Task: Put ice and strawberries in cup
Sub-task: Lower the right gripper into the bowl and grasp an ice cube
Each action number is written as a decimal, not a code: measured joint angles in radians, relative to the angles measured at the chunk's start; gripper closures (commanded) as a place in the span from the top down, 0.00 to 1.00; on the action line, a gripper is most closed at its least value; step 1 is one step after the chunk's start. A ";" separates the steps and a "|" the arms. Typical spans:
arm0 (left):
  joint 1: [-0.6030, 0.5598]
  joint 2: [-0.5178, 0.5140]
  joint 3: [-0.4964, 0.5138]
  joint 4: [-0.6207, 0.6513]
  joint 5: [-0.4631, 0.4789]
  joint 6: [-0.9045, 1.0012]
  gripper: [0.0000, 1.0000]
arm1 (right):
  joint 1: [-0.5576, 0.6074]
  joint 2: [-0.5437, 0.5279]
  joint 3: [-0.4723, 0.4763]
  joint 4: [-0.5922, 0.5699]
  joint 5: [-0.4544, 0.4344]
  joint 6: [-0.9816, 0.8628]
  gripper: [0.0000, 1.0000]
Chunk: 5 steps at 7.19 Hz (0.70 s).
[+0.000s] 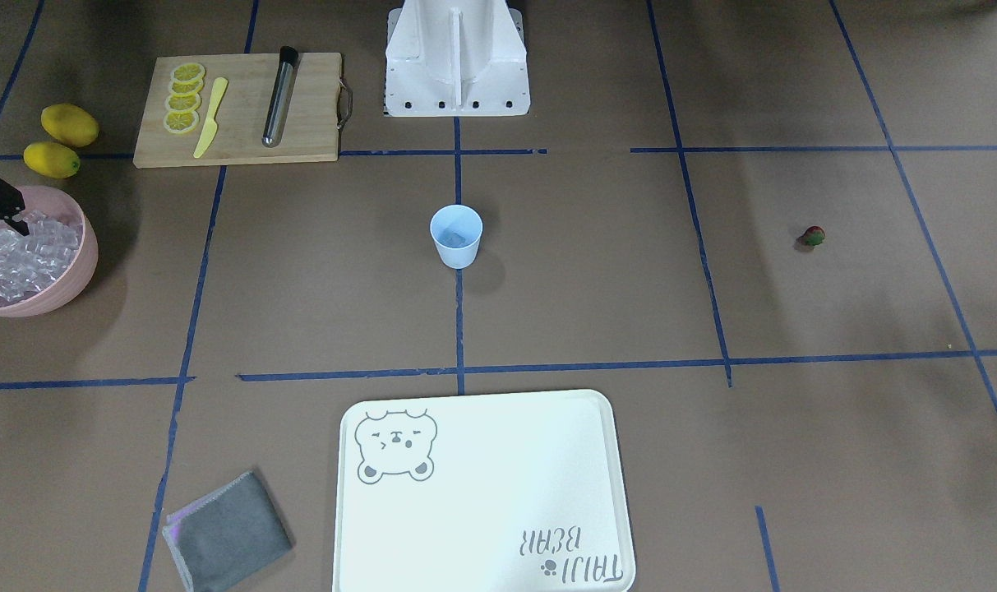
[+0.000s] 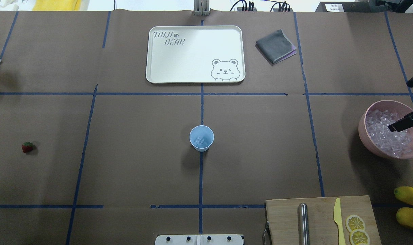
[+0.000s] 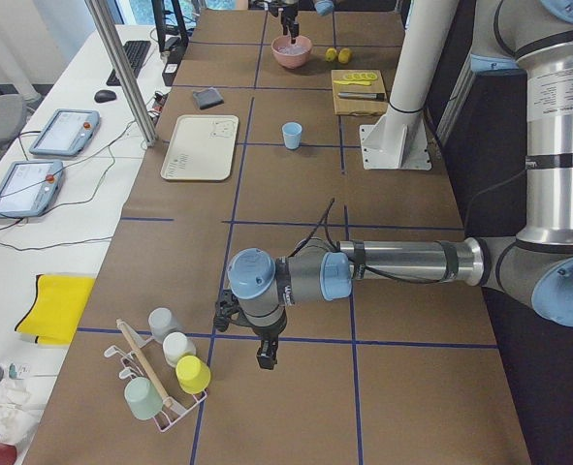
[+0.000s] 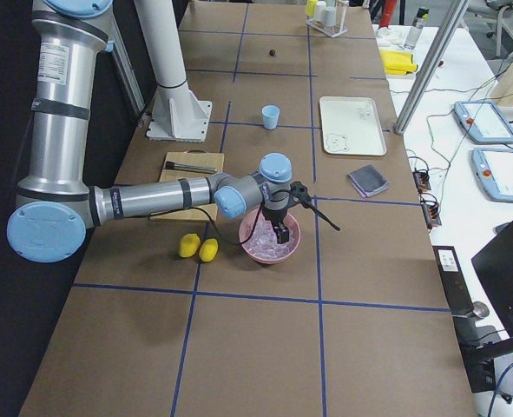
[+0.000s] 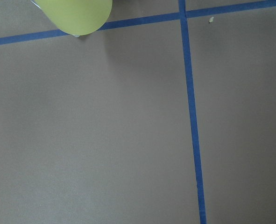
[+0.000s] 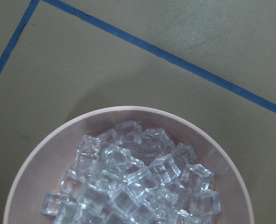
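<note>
Ice (image 6: pixel 133 182) heaped in the pink bowl (image 6: pixel 44 156) lies directly under the right jaws. I cannot tell whether these are apart, nor the left jaws. The cup (image 1: pixel 457 255), well away between both, seems to hold some ice already. The strawberry (image 2: pixel 27 147) lies on the desk (image 2: pixel 124 163), nearer the left jaws, and is not yet in the cup.

white tray (image 2: pixel 196 58) printed in grey with the words "taiji bear" in one corner, a small paw mark after "taiji", same words upside down in the front-facing view (image 1: pixel 498 493), white label (image 2: pixel 334 6) at the table's far edge, print too small to read
</note>
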<state>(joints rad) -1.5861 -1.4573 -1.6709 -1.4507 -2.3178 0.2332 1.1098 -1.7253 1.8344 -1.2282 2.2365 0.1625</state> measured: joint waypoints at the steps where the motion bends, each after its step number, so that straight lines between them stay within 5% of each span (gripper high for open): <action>1: 0.000 0.000 0.000 0.000 0.000 0.000 1.00 | -0.011 -0.003 -0.002 0.000 -0.002 -0.001 0.95; 5: 0.000 0.000 0.002 0.001 0.000 0.000 1.00 | -0.032 -0.006 -0.032 0.000 -0.008 -0.006 0.91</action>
<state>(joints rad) -1.5861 -1.4573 -1.6693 -1.4500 -2.3178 0.2332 1.0778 -1.7316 1.8024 -1.2286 2.2290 0.1560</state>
